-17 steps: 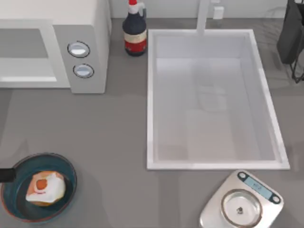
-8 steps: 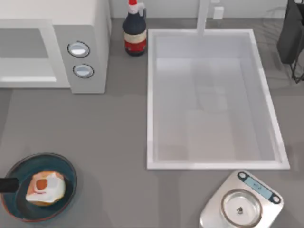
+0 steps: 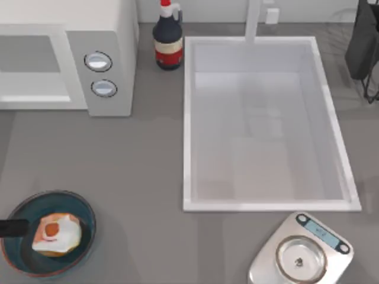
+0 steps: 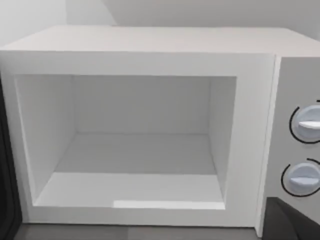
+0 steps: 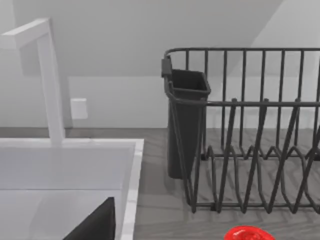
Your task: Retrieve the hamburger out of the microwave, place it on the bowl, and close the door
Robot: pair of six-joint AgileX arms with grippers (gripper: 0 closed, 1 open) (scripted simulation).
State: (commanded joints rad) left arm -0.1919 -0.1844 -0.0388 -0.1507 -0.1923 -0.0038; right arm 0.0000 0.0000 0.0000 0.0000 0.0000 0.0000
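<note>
The hamburger (image 3: 57,234), a pale bun with an orange-red patch, lies inside the dark teal bowl (image 3: 83,210) at the table's front left. A dark part of my left gripper (image 3: 13,227) reaches in from the left edge over the bowl's rim, just left of the hamburger. The microwave (image 3: 106,47) stands at the back left. Its cavity (image 4: 140,150) is uncovered and holds nothing. A dark strip (image 4: 6,175) beside the cavity mouth may be the door's edge. One dark fingertip (image 4: 290,222) of the left gripper shows below the knobs (image 4: 302,177). My right arm stays parked out of the top view.
A white sink (image 3: 331,130) fills the table's middle and right, with a faucet (image 5: 52,90) behind it. A dark sauce bottle (image 3: 168,41) stands between microwave and sink. A silver kitchen scale (image 3: 302,251) sits at the front right. A black dish rack (image 5: 250,145) is at the back right.
The dark part of my left gripper has slid a little to the right, farther over the bowl's rim. Hamburger, bowl and microwave have stayed put.
</note>
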